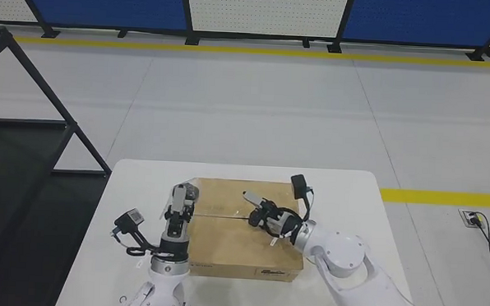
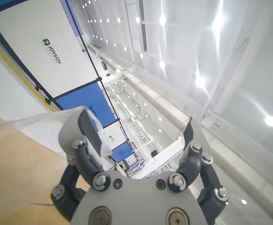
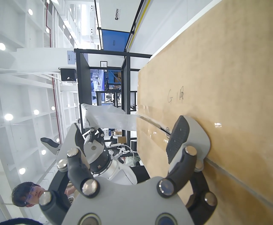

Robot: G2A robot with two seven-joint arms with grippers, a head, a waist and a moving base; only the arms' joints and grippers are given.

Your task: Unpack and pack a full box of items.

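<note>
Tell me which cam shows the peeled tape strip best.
Right wrist view: the tape strip shows full length, running out from the box seam. Left wrist view shows just a crumpled end lying against one finger of the open left hand. Top view: too small to make out.

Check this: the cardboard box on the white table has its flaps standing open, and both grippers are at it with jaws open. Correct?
Not the flaps: the top view shows the cardboard box on the white table with flaps shut. The left gripper and right gripper are at it, jaws open.
</note>
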